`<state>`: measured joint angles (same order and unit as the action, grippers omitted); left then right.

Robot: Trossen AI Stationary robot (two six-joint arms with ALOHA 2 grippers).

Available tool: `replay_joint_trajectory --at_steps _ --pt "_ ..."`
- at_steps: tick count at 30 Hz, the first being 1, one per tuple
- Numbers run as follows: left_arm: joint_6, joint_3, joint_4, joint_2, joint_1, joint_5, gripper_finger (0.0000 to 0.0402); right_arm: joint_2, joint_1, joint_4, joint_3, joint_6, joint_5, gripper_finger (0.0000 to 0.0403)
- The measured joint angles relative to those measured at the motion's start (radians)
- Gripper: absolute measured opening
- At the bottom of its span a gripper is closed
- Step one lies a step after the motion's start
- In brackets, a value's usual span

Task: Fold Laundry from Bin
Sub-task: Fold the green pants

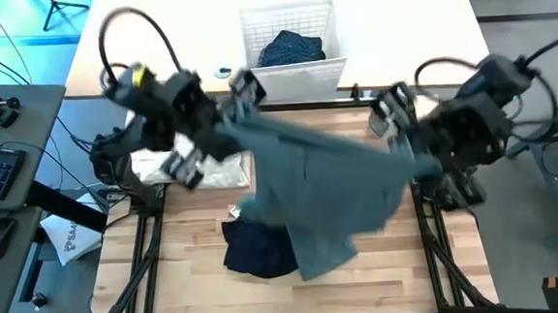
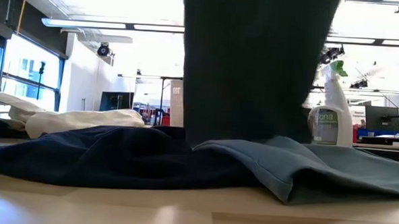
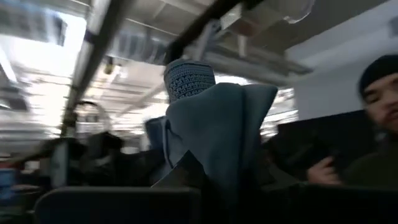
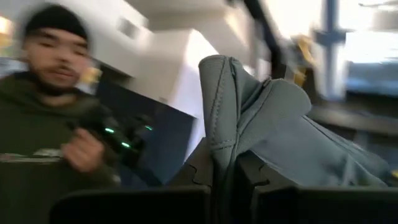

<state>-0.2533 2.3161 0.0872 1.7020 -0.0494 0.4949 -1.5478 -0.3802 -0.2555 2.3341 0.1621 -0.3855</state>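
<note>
From above, the left gripper (image 1: 241, 89) and the right gripper (image 1: 393, 111) hold a grey-green top (image 1: 330, 197) stretched between them over the bench (image 1: 364, 282), each clamped on an upper corner; the cloth is blurred and its lower part drapes onto a dark navy garment (image 1: 257, 247) near the bench's middle. A white cloth (image 1: 178, 170) lies by the bench's left edge, half hidden under the left arm. The bin (image 1: 292, 44) stands beyond the far edge with a navy dotted piece (image 1: 292, 49) inside. At table height, the hanging top (image 2: 255, 67) fills the middle, its upper end cut off; its hem lies on the bench beside the navy garment (image 2: 96, 161), with a spray bottle (image 2: 331, 107) behind. In the left wrist view, the fingers are buried in bunched grey-green fabric (image 3: 217, 124); a person (image 3: 373, 143) shows at the edge. In the right wrist view, the fingers pinch a fold of the top (image 4: 249, 112); a blurred person (image 4: 50, 124) holds a dark device.
</note>
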Motion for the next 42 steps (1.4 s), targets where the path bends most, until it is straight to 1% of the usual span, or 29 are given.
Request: replay_joint_trajectory --at_steps 2,5,7,8,9,10,12,14,16,17,20,22,24,26,28,31,33,36,38,40,42 --pt "-0.005 0.000 0.026 0.020 -0.071 -0.032 0.0027 -0.033 -0.043 0.070 0.000 0.026 -0.060 0.0007" --pt "-0.002 0.019 0.069 0.069 -0.156 -0.045 0.0027 -0.086 -0.115 0.197 0.000 0.129 -0.138 0.0007" --pt "0.033 0.035 0.114 0.116 -0.185 -0.054 0.0027 -0.113 -0.157 0.244 0.005 0.240 -0.141 0.0007" --pt "0.058 0.030 0.147 0.137 -0.191 -0.067 0.0027 -0.118 -0.173 0.262 0.012 0.292 -0.121 0.0007" --pt "0.093 0.030 0.158 0.151 -0.190 -0.085 0.0027 -0.119 -0.187 0.305 0.008 0.339 -0.074 0.0007" --pt "0.133 0.032 0.137 0.153 -0.180 -0.111 0.0027 -0.119 -0.201 0.355 0.003 0.386 0.010 0.0007" --pt "0.200 0.037 0.106 0.142 -0.126 -0.155 0.0027 -0.111 -0.210 0.379 0.016 0.467 0.221 0.0007" --pt "0.264 0.031 0.051 0.081 -0.047 -0.204 0.0027 -0.074 -0.210 0.386 0.013 0.546 0.477 0.0007" --pt "0.290 0.038 -0.024 0.011 0.043 -0.220 0.0027 -0.020 -0.190 0.347 0.006 0.600 0.732 0.0007" --pt "0.290 0.038 -0.039 -0.003 0.085 -0.224 0.0026 -0.009 -0.175 0.325 0.006 0.620 0.827 0.0006" --pt "0.270 0.038 -0.075 0.008 0.211 -0.189 0.0026 0.005 -0.149 0.262 0.011 0.664 0.996 0.0006" --pt "0.255 0.038 -0.075 0.039 0.272 -0.128 0.0026 0.024 -0.139 0.250 0.011 0.658 1.082 0.0006" --pt "0.194 0.038 -0.053 0.067 0.308 -0.048 0.0026 0.039 -0.138 0.231 0.011 0.638 1.146 0.0006" --pt "0.102 0.037 -0.021 0.086 0.316 0.027 0.0026 0.040 -0.169 0.196 0.011 0.586 1.151 0.0006" --pt "0.040 0.037 0.000 0.090 0.296 0.102 0.0026 0.040 -0.228 0.143 0.011 0.511 1.148 0.0006" --pt "0.035 0.037 0.002 0.089 0.227 0.167 0.0026 0.038 -0.316 0.097 0.011 0.422 1.150 0.0006" --pt "0.036 0.035 -0.007 0.085 0.166 0.176 0.0026 0.023 -0.378 0.079 0.011 0.377 1.120 0.0006" --pt "0.021 0.037 -0.002 0.077 0.051 0.174 0.0026 -0.020 -0.453 0.068 0.010 0.329 0.998 0.0006" --pt "-0.012 0.034 0.019 0.075 -0.036 0.147 0.0026 -0.057 -0.490 0.083 0.009 0.334 0.861 0.0006" --pt "-0.052 0.033 0.040 0.081 -0.129 0.081 0.0026 -0.104 -0.512 0.162 0.007 0.395 0.711 0.0006" --pt "-0.047 0.032 0.089 0.109 -0.228 -0.015 0.0026 -0.159 -0.522 0.289 0.006 0.521 0.616 0.0007"
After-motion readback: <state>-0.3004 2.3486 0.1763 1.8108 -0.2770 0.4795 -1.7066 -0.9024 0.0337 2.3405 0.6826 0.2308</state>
